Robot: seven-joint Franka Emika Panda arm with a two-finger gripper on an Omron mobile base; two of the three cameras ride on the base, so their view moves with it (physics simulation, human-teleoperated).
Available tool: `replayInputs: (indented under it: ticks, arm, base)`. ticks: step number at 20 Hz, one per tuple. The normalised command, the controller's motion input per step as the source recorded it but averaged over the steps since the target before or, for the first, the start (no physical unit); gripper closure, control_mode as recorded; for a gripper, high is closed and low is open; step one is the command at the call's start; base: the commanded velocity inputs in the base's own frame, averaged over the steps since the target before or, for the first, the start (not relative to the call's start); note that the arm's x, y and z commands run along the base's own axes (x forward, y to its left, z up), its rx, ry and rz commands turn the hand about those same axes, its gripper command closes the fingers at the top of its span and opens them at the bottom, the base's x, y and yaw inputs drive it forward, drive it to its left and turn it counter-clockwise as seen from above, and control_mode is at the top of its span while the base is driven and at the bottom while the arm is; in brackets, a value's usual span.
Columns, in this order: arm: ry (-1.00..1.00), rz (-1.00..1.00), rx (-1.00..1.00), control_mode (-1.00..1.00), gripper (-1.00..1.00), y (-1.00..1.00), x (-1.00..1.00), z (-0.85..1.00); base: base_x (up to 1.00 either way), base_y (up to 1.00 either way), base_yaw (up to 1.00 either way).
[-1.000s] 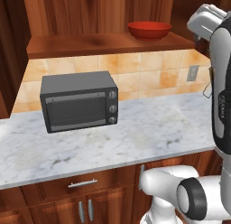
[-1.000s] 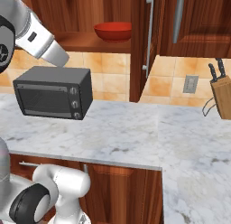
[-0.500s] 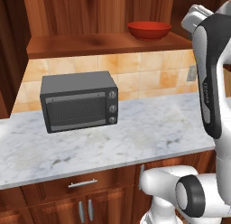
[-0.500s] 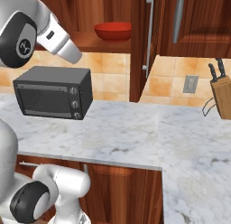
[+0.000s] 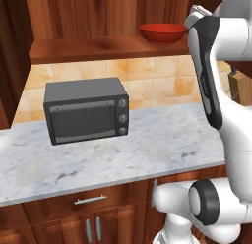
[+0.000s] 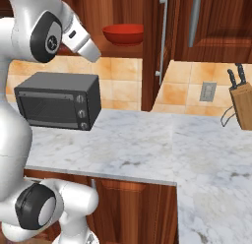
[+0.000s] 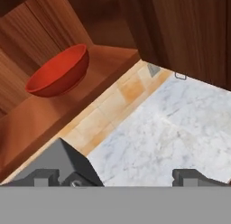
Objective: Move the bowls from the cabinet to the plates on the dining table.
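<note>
Red bowl [image 5: 162,33] stood on the open cabinet [image 5: 98,21] shelf, above and right of the toaster oven [image 5: 86,116] on the marble counter [image 5: 162,144]; the raised arm [image 5: 209,66] hung just right of the bowl.

Right base view: the bowl [image 6: 123,34] sat above the oven [image 6: 58,101], near the shelf's front edge, with a cabinet door [image 6: 160,46] edge beside it and clear air in front.

Hand view: the bowl [image 7: 58,72] lay ahead of the gripper [image 7: 118,177], well apart, fingertips [image 7: 189,176] spread wide and empty. A good grasp would probably pinch the near rim, approaching level under the shelf's roof and keeping off the cabinet side wall [image 7: 180,33].
</note>
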Motion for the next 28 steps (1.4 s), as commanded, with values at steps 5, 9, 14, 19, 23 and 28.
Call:
replayInputs:
  ticks: [5,9,14,19,23,28]
  arm:
    - [0.05,0.0,0.04,-1.0,-1.0,-0.06,0.76,0.0]
    - [0.06,0.0,0.02,-1.0,-1.0,-0.08,0.7,0.0]
    - [0.04,-0.01,0.01,-1.0,-1.0,-0.11,0.56,0.0]
    - [0.0,-0.03,0.0,-1.0,-1.0,-0.07,0.56,-0.03]
    - [0.0,-0.03,0.0,-1.0,-1.0,-0.15,0.29,-0.26]
    - [0.0,-0.02,0.0,-1.0,-1.0,-0.08,0.49,-0.15]
  base:
    - [0.0,0.0,0.0]
    - [0.0,0.0,0.0]
    - [0.0,0.0,0.0]
    - [0.0,0.0,0.0]
    - [0.0,0.0,0.0]
    - [0.0,0.0,0.0]
